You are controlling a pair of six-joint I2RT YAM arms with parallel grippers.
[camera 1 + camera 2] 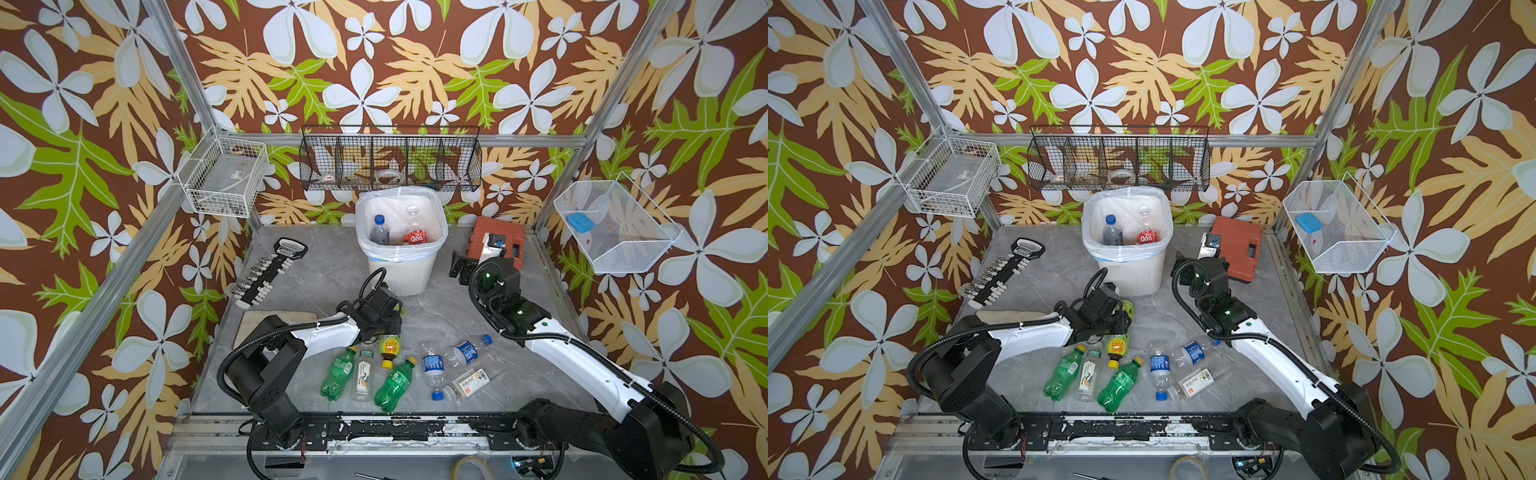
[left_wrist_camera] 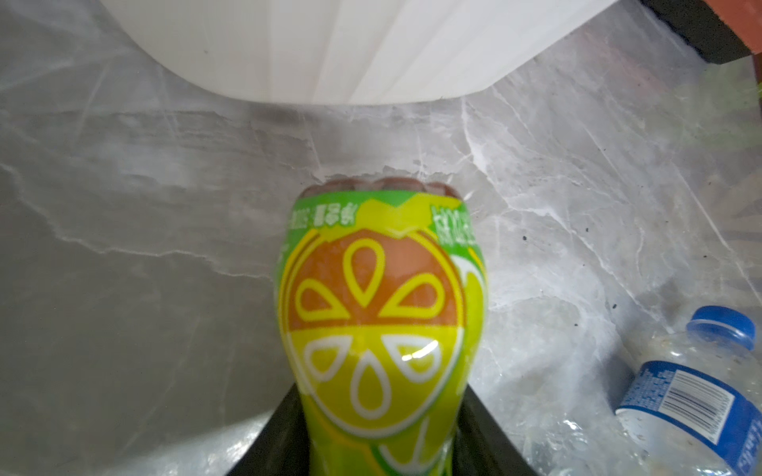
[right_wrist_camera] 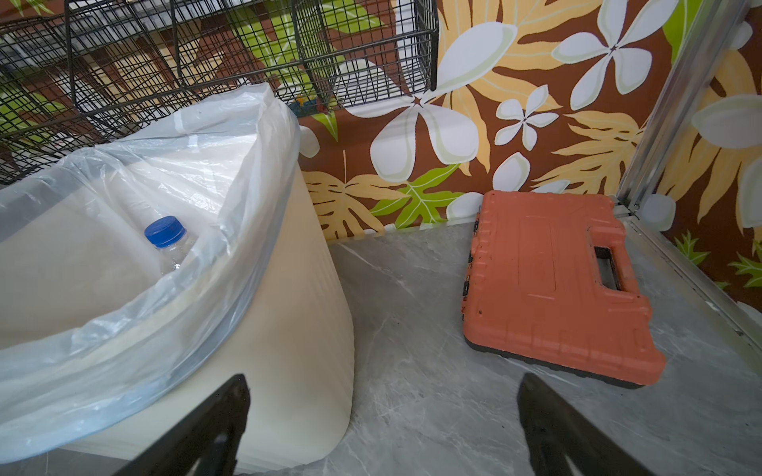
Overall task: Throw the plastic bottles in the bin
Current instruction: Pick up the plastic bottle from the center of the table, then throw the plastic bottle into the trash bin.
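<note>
My left gripper (image 1: 390,326) (image 2: 381,437) is shut on a plastic bottle (image 1: 388,348) (image 1: 1117,347) (image 2: 379,309) with a green, yellow and orange citrus label. It is low over the table, base towards the bin (image 1: 401,274) (image 2: 330,49) and yellow cap towards the front. Several more bottles lie near the front edge, among them a green one (image 1: 392,384) and a blue-labelled one (image 1: 434,365) (image 2: 692,395). Inside the bag-lined white bin stand a blue-capped bottle (image 1: 378,230) (image 3: 165,235) and a red-labelled one (image 1: 415,237). My right gripper (image 1: 461,266) (image 3: 383,383) hangs open and empty just right of the bin (image 3: 288,329).
An orange-red tool case (image 1: 498,245) (image 3: 552,288) lies at the back right. A black tool rack (image 1: 270,270) and a wooden board (image 1: 270,324) lie on the left. Wire baskets (image 1: 390,162) hang on the walls above the bin and at both sides.
</note>
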